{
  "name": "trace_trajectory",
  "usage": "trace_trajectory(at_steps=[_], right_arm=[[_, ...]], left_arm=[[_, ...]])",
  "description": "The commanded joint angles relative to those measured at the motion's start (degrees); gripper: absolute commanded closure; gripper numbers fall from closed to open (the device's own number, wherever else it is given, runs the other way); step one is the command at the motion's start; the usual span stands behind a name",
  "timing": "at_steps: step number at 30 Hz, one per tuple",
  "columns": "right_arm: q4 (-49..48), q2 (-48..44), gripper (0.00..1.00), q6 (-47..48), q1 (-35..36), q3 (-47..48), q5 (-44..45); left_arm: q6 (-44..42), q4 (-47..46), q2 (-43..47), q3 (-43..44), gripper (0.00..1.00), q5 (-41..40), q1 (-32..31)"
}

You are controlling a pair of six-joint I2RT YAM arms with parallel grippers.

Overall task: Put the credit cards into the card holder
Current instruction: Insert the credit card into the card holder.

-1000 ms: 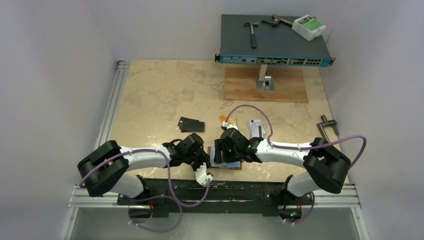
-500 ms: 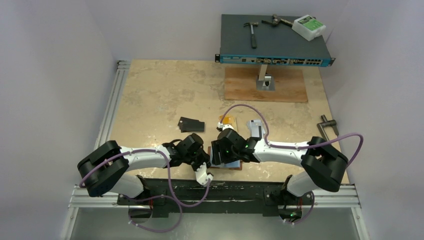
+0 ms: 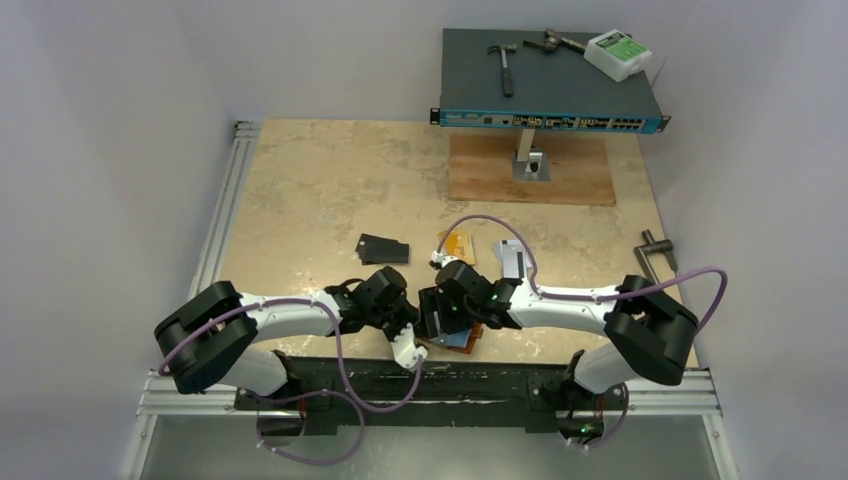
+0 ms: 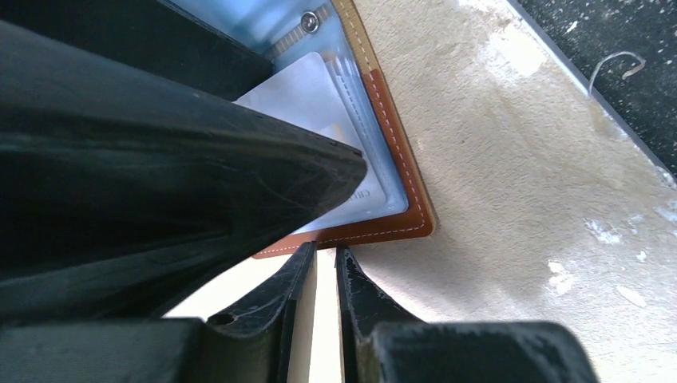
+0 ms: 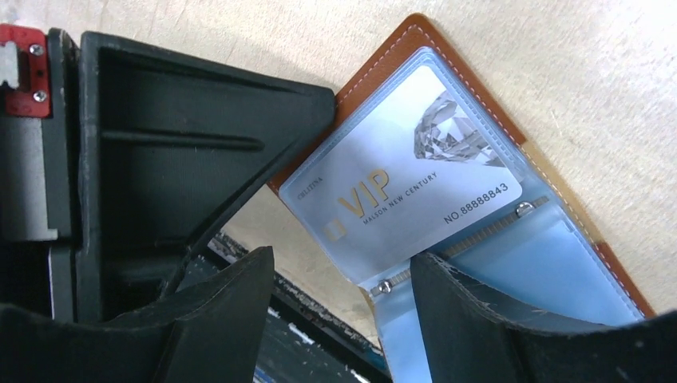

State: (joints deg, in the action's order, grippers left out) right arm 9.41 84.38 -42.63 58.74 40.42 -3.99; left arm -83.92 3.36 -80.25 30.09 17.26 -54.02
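Note:
The brown card holder (image 3: pixel 468 338) lies open at the table's near edge, light blue inside. A silvery white VIP card (image 5: pixel 415 167) sits in its sleeve; it also shows in the left wrist view (image 4: pixel 311 96). My right gripper (image 3: pixel 437 315) is open over the holder's (image 5: pixel 399 44) edge, one finger (image 5: pixel 479 319) on the blue page. My left gripper (image 4: pixel 326 259) is shut, empty, its tips at the holder's brown corner (image 4: pixel 383 227). A black card (image 3: pixel 384 248), a gold-orange card (image 3: pixel 457 243) and a silvery white card (image 3: pixel 512 255) lie on the table behind.
A network switch (image 3: pixel 550 95) on a stand over a wooden board (image 3: pixel 530 170) is at the back, with a hammer and a white box on top. A metal handle (image 3: pixel 655 250) lies at the right edge. The black rail (image 3: pixel 400 375) runs just below the holder.
My right gripper has moved slightly nearer the table's edge. The holder has shifted and turned with it. The gold-orange card is more uncovered. The left arm has barely moved.

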Motion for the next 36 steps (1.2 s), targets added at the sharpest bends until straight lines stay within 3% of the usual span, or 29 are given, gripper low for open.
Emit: trace_trajectory(at_steps=[1, 9, 14, 15, 19, 21, 27, 31, 36], right_arm=[[-6.8, -5.5, 0.37, -3.1, -2.3, -3.0, -2.9], [-7.3, -10.1, 0.48, -2.1, -7.9, -6.0, -6.7], [-6.3, -9.6, 0.77, -1.9, -8.0, -6.5, -6.8], [-5.5, -10.5, 0.76, -2.2, -8.3, -6.9, -5.9], [2.4, -15.1, 0.45, -1.5, -10.3, -6.3, -2.1], [7.9, -17.2, 0.4, -1.2, -10.3, -4.9, 1.1], [19.9, -22.0, 0.36, -2.1, -10.0, -3.5, 9.8], [26.9, -25.7, 0.39, -6.3, -8.8, -3.9, 14.4], [31.6, -28.7, 0.4, -10.7, -3.9, -4.0, 16.6]], left_arm=[[1.9, -1.9, 1.9, -1.1, 0.86, 1.5, -0.5], [6.9, 0.6, 4.0, 0.5, 0.86, -1.7, 0.0], [8.3, 0.6, 3.8, 0.6, 0.86, -2.6, 0.2], [9.0, 0.7, 3.8, 1.0, 0.86, -2.8, 0.4], [16.4, 8.4, 2.6, 7.8, 0.86, -2.5, 2.8], [20.2, 12.9, 2.2, 11.5, 0.85, -2.4, 4.3], [32.8, 32.3, -2.2, 25.9, 0.83, -0.6, 10.5], [32.8, 32.3, -10.7, 36.6, 0.83, -0.6, 13.9], [32.8, 32.3, -10.6, 36.7, 0.83, -0.6, 14.5]])
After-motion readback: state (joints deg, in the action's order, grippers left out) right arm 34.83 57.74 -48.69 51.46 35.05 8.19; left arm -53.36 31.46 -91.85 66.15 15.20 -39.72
